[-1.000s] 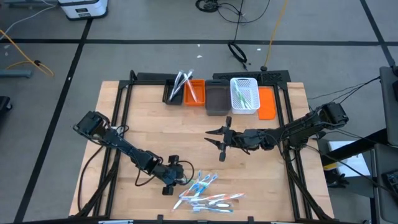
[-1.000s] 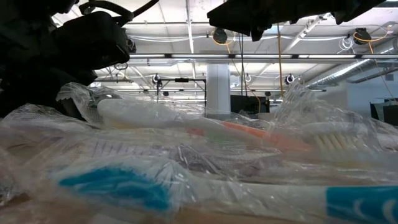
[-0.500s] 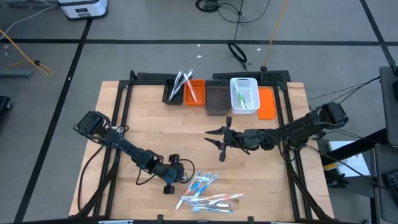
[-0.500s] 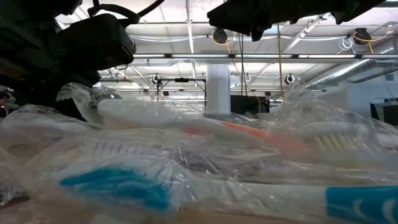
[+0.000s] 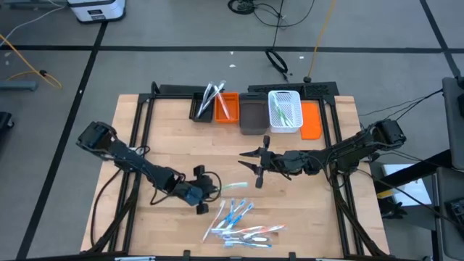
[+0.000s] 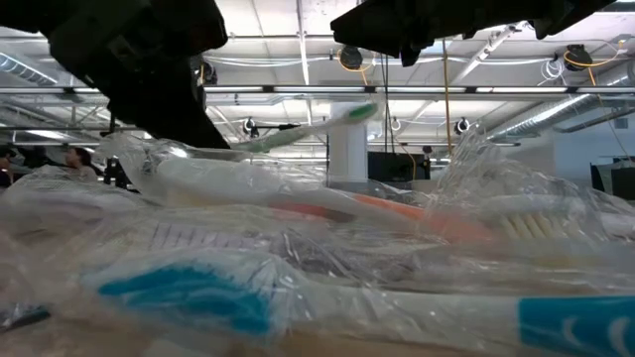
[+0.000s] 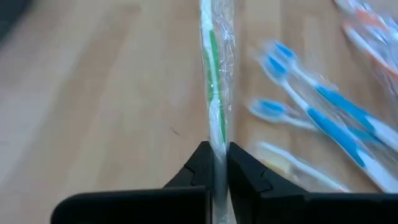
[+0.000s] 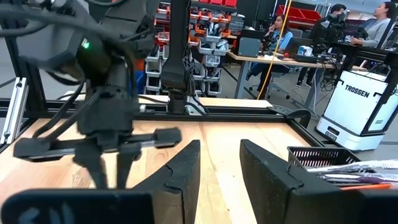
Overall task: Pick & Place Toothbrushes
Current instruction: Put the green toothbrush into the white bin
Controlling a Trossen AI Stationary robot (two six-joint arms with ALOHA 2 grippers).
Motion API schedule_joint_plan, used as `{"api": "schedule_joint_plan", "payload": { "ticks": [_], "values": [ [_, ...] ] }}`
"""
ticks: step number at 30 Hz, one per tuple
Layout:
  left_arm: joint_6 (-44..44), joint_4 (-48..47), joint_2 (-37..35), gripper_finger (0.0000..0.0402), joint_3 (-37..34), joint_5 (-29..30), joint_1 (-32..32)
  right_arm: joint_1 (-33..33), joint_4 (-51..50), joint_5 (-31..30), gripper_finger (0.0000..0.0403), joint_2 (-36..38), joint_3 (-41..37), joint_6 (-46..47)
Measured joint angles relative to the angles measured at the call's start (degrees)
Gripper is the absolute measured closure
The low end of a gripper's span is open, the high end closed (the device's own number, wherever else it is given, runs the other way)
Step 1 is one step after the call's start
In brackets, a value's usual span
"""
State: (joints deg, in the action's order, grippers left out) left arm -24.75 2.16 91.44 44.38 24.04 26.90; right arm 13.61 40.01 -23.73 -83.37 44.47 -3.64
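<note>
From the low view I see mostly crinkled wrap; the pile of toothbrushes [image 5: 235,225] blurs together, so I cannot count it exactly. My left gripper [image 7: 217,163] is pinching one green toothbrush [image 7: 214,93] by its wrapped handle; half a second ago it sat down at the pile, now it has lifted clear, with the pile just beyond its tips. My right gripper [image 8: 217,163], fingers spread and holding nothing, waits mid-table. Four bins [image 5: 255,114] stand far beyond both.
</note>
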Motion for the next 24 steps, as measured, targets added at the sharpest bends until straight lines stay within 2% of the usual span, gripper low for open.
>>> {"api": "schedule_joint_plan", "payload": {
  "ticks": [3,11,16,19,24],
  "values": [
    [0.2,-1.5,-1.6,0.0393,0.0,2.3,-0.6,0.0,0.0,0.0,0.0298,0.0,0.0,0.0],
    [0.2,-6.5,-5.7,0.0387,0.1,6.5,-3.2,0.0,0.0,0.0,0.0298,0.0,0.0,0.0],
    [0.2,-10.2,-9.3,0.0389,0.1,11.4,-4.9,0.0,0.0,0.0,0.0298,0.0,0.0,0.0],
    [0.4,-10.5,-11.6,0.038,0.1,14.3,-5.9,0.0,0.0,0.0,0.0298,0.0,0.0,0.0],
    [4.4,-7.8,-15.1,0.0394,0.1,17.5,-7.2,0.0,0.0,0.0,0.0298,0.0,0.0,0.0]
  ]
}}
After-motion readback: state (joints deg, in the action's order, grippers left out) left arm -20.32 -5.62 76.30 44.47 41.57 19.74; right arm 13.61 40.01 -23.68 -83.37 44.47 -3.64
